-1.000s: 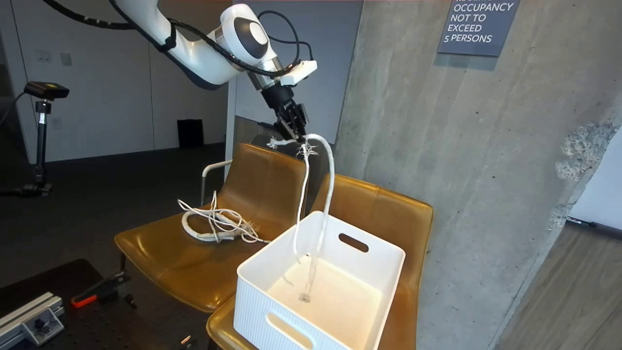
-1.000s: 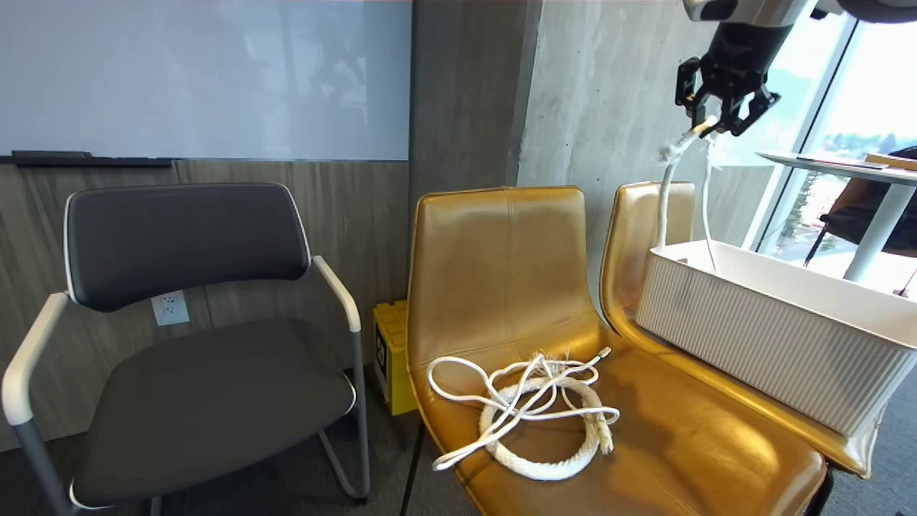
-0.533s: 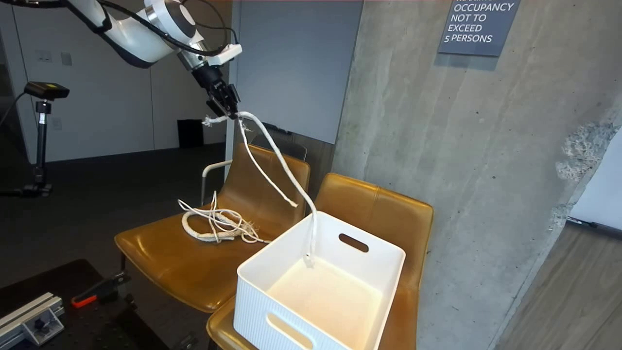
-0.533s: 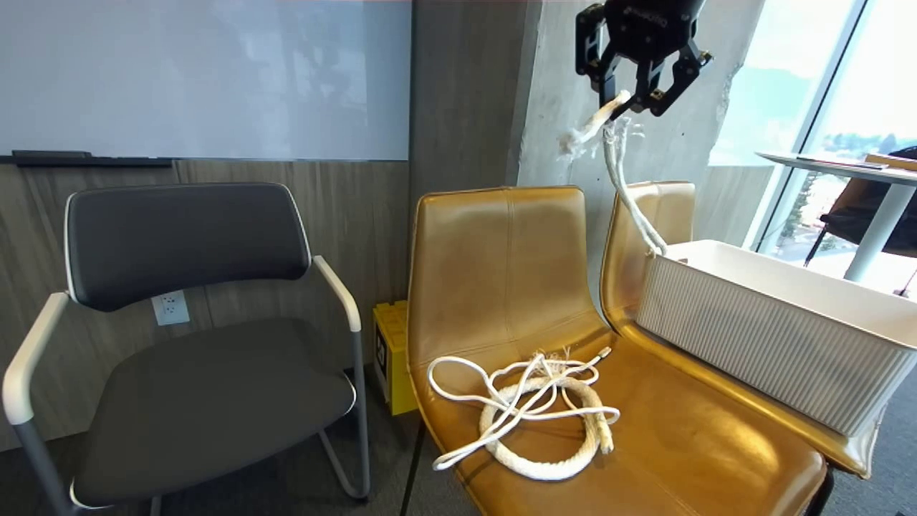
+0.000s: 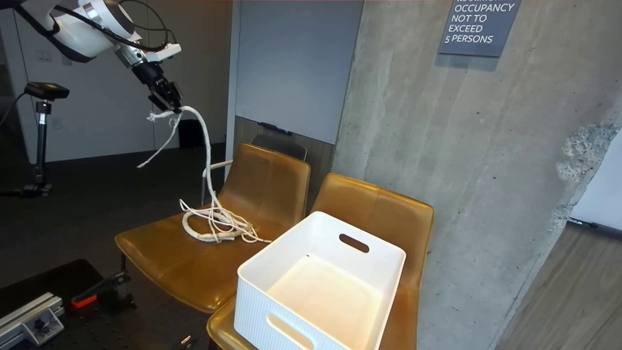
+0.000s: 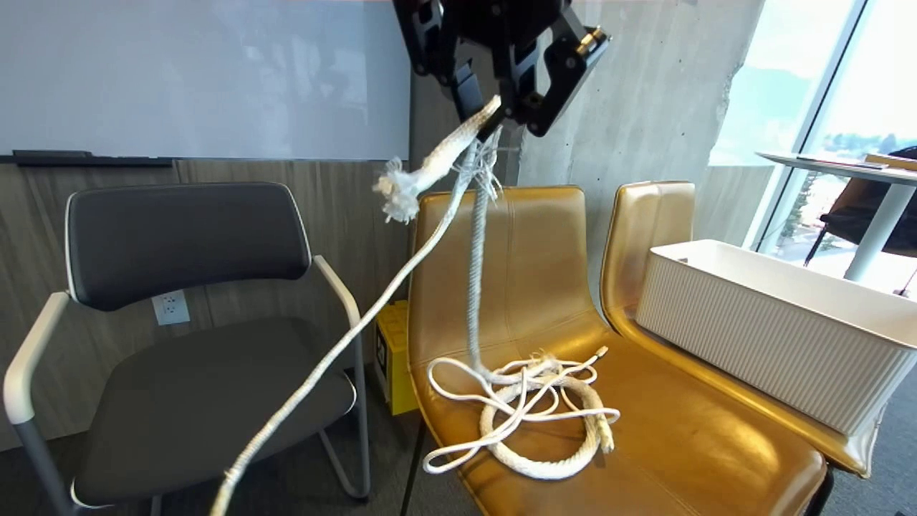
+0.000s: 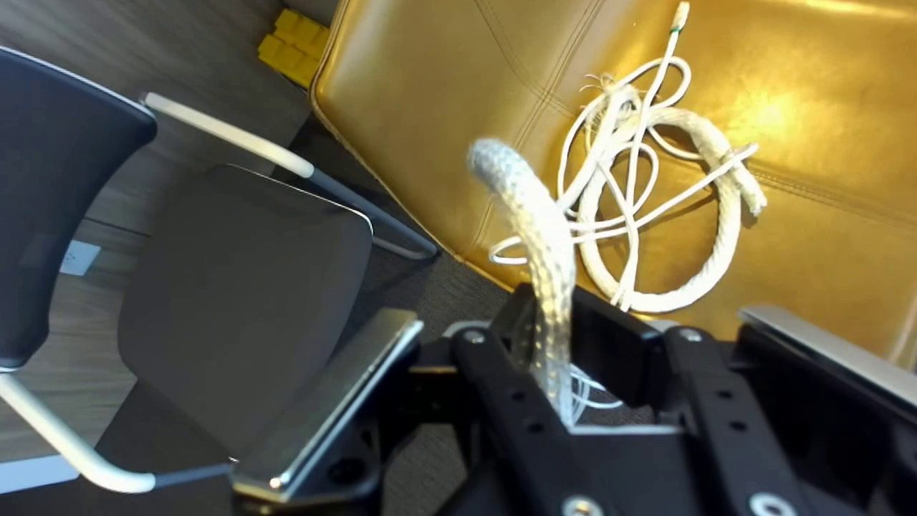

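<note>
The gripper (image 6: 485, 118) clasps a rope (image 6: 444, 156) near its frayed end, up in the air. In an exterior view, a thin cord (image 6: 308, 381) trails from there towards seven o'clock, and a coil (image 6: 544, 469) lies at six on a tan chair (image 6: 688, 423) (the rope's lower part overlaps it; contact is unclear). A bin (image 6: 759, 330) stands at four.

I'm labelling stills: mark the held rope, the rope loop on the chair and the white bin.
Held rope (image 6: 448, 152): an exterior view, thick part above fray.
Rope loop (image 7: 728, 208): the wrist view, right-hand curve.
White bin (image 6: 752, 340): an exterior view, ribbed side wall.
</note>
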Controlling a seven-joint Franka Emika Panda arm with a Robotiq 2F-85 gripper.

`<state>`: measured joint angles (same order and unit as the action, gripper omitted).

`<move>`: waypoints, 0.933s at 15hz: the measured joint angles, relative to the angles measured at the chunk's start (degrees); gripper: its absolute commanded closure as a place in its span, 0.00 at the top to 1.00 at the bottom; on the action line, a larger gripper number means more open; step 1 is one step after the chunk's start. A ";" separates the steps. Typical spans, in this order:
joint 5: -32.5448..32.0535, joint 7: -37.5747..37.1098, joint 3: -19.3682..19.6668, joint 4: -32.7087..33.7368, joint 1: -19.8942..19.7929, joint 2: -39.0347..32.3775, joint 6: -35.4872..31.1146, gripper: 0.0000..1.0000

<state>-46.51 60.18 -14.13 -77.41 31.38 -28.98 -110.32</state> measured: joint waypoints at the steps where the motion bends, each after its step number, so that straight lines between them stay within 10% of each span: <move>1: -0.05 0.00 0.07 1.34 0.27 -1.29 0.77 0.04; 12: 2.14 -0.33 4.13 -2.88 -11.47 3.18 1.25 0.04; 14: 3.27 -1.22 4.10 -6.38 -12.73 3.88 1.11 0.40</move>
<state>-43.23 58.96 -10.03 -83.79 18.65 -25.10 -109.21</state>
